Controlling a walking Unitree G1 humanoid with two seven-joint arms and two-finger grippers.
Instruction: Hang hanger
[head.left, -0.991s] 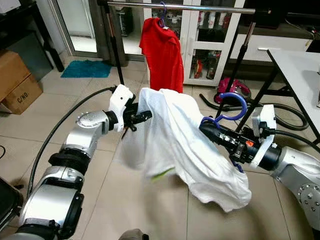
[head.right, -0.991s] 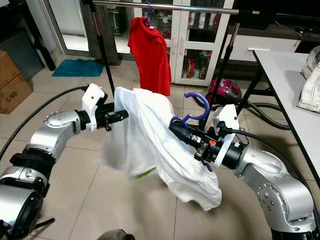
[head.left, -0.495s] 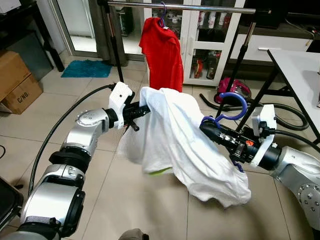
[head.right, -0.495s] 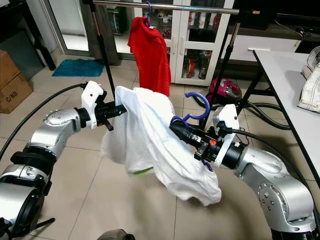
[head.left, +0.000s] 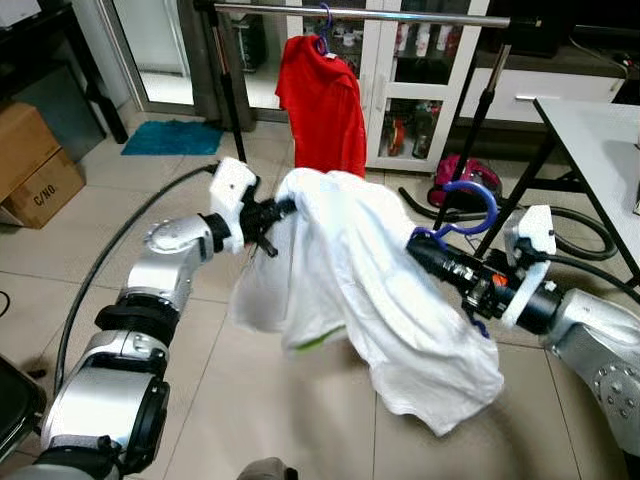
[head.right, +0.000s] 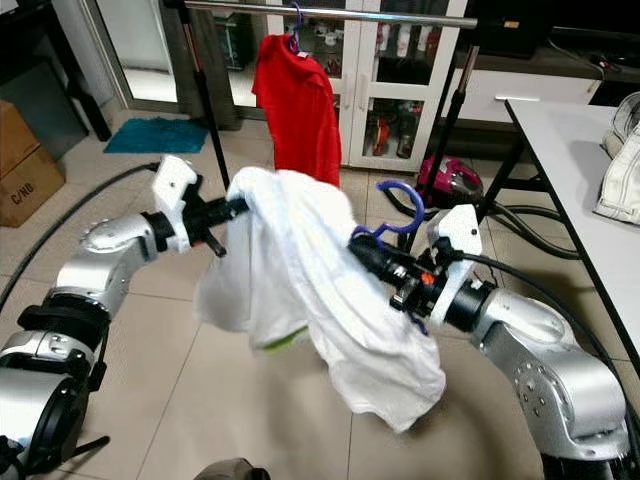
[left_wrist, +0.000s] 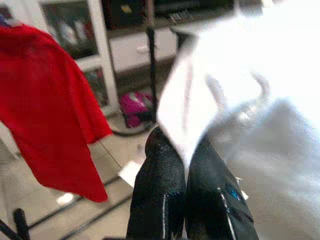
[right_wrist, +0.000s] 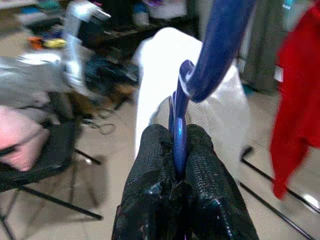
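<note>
Hanger: your right gripper (head.left: 422, 250) holds the blue hanger (head.left: 463, 208) by its neck, fingers (right_wrist: 150, 165) pressed together on the plastic, and the open hook stands above the gripper, well below the rail (head.left: 360, 13).
Shirt: the white shirt (head.left: 370, 290) is draped over the hanger and hangs between your 2 arms, its lower edge loose above the floor (head.left: 300, 420).
Left gripper: your left gripper (head.left: 285, 208) pinches a fold of the white cloth at the shoulder, fingers (left_wrist: 160, 185) closed on it.
Rail: 1 red shirt (head.left: 322, 95) already hangs on the rail, a little to the left of your hanger.
Risk 1: I judge the shirt may slide off the hanger when you lift, because most of the cloth hangs to one side.
Risk 2: if the left gripper pulls while the right one rises, the cloth can drag the hanger and twist it in the fingers.
Risk 3: the hook can miss the rail or catch the red shirt, so you should aim to the free part on the right.
Risk 4: the slanted black stand leg (head.left: 480, 120) is near your right arm and can be hit.
</note>
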